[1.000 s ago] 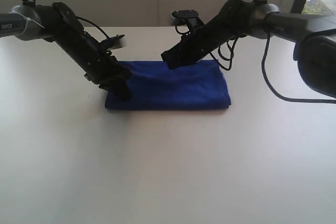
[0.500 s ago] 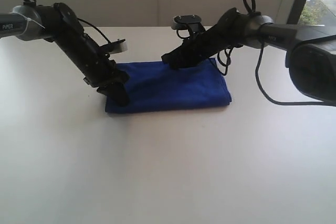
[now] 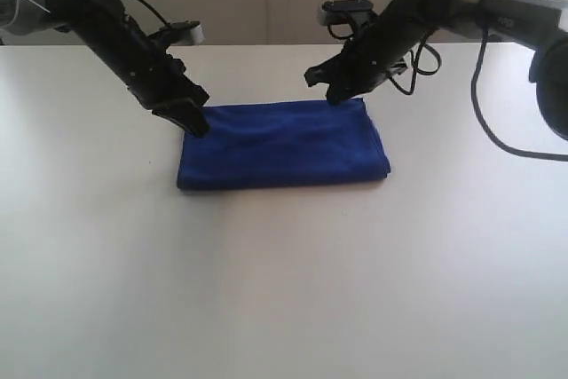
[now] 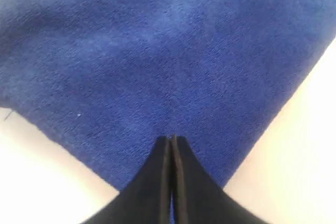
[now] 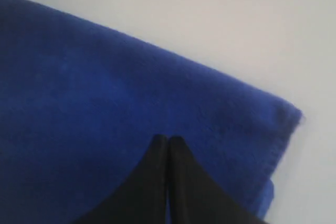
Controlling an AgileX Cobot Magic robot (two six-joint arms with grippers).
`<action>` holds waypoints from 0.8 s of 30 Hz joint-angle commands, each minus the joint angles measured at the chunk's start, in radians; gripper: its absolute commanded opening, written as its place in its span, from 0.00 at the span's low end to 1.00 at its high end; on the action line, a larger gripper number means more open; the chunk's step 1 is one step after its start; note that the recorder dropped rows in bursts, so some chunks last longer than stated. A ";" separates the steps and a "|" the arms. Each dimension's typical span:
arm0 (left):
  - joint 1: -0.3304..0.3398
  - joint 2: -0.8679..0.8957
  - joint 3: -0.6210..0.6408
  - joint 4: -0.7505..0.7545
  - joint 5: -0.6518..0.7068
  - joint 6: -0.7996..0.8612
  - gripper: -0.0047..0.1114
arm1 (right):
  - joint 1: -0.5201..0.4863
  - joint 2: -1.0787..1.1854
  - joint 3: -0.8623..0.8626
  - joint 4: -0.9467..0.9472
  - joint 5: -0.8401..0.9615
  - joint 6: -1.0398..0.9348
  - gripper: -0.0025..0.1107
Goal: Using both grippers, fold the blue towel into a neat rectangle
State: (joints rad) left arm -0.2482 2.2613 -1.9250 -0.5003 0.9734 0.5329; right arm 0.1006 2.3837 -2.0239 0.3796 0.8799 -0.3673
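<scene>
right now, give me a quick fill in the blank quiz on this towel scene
1. The towel lying on the white table is ___ in colour.
2. The left claw, over the towel, has its jaws ___.
3. The right claw, jaws pressed together, grips ___.
Missing words: blue; shut; nothing.

My blue towel (image 3: pixel 284 144) lies flat on the white counter (image 3: pixel 284 290), folded into a thick rectangle with its long sides running left to right. Its deep blue pile is soft and slightly rumpled, and a lower layer peeks out at one corner. My left gripper (image 3: pixel 197 126) points down at the towel's far left corner, jaws pressed together and empty. My right gripper (image 3: pixel 335 95) hangs over the far edge near the right corner, jaws also together, holding nothing.
</scene>
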 commanded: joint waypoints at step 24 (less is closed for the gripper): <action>0.049 0.091 -0.002 0.225 -0.025 -0.294 0.04 | -0.063 0.048 0.002 -0.276 0.224 0.326 0.02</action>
State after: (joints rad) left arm -0.1976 2.3350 -1.9346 -0.2704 0.9022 0.2457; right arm 0.0412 2.4239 -2.0239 0.1041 1.0859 -0.0453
